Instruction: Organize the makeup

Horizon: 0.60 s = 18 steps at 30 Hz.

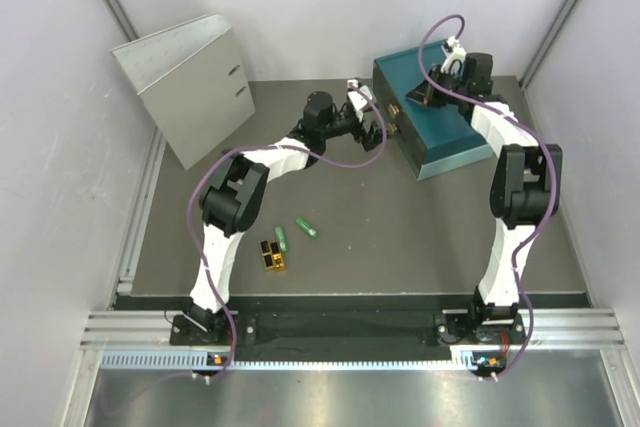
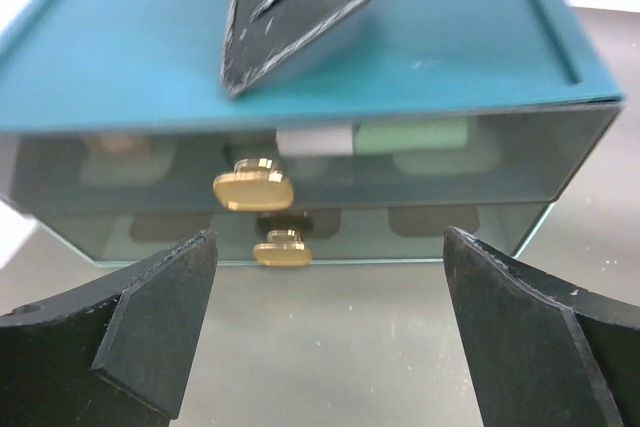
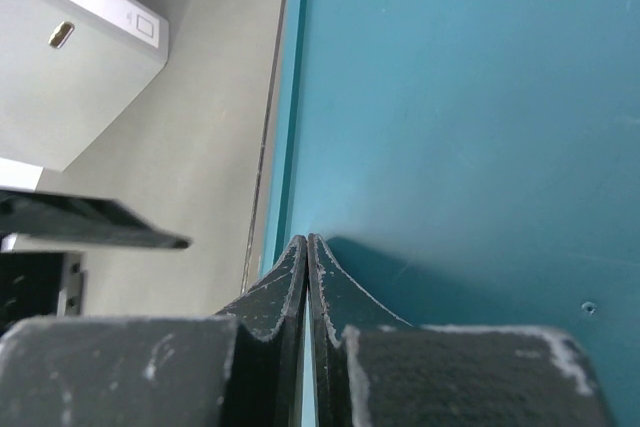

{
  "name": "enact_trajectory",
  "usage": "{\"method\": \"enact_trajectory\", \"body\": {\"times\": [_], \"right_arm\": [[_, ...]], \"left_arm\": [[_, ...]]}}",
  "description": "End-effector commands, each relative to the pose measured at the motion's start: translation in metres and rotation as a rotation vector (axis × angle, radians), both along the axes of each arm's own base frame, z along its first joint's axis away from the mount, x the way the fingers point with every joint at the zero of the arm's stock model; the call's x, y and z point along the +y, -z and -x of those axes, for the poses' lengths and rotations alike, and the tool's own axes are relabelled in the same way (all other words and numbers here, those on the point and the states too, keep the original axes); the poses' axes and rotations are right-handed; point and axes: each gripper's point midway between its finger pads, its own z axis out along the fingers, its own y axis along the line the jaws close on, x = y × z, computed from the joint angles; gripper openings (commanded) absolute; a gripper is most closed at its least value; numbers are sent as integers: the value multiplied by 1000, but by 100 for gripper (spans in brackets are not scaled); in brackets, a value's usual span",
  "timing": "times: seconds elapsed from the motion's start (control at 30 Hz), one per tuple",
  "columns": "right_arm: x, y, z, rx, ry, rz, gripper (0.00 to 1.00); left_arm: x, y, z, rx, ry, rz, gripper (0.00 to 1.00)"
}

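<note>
L tool point(image 2: 330, 239) was spread wide and held nothing, facing the front of the teal drawer box point(image 1: 445, 137). Two gold knobs sat ahead of it, both a bit left of its centre line. The upper knob point(image 2: 253, 187) was higher up, the lower knob point(image 2: 281, 248) approx level w/ the fingertips. No contact w/ either yet. R tool point(image 3: 306, 245) was pinched fully together and empty, tips pressed on the box top near its front edge, prob. bracing it.

Step in hand, as I read it: pull a drawer open. To do it well:
- Nudge L tool left so the chosen knob sat centred btwn the fingers.
- Advance till the pads passed the knob head, then close on it.
- Draw straight back, no twist.
- R tool needed firm downward pressure, else the box would likely slide along w/ the drawer.

Makeup: left green tube point(image 1: 282, 238), right green tube point(image 1: 307, 228) and gold-and-black block point(image 1: 272, 255) lay loose on the bench point(image 1: 420, 237), well behind L tool, nearer its arm base. Straight ahead of L tool, through the tinted top-drawer front, a white piece point(image 2: 314, 140) and a pale green piece point(image 2: 412, 136) showed, too blurred to say more.
</note>
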Motion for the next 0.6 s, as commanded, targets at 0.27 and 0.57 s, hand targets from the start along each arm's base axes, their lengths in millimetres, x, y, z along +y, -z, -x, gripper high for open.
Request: {"method": "enact_trajectory", "body": {"times": [0.27, 0.57], "right_arm": [[-18, 157, 98, 573, 36, 137, 0], [-19, 157, 100, 577, 36, 138, 0]], "left_arm": [[-16, 24, -32, 42, -23, 40, 99], [-26, 54, -54, 82, -38, -1, 98]]}}
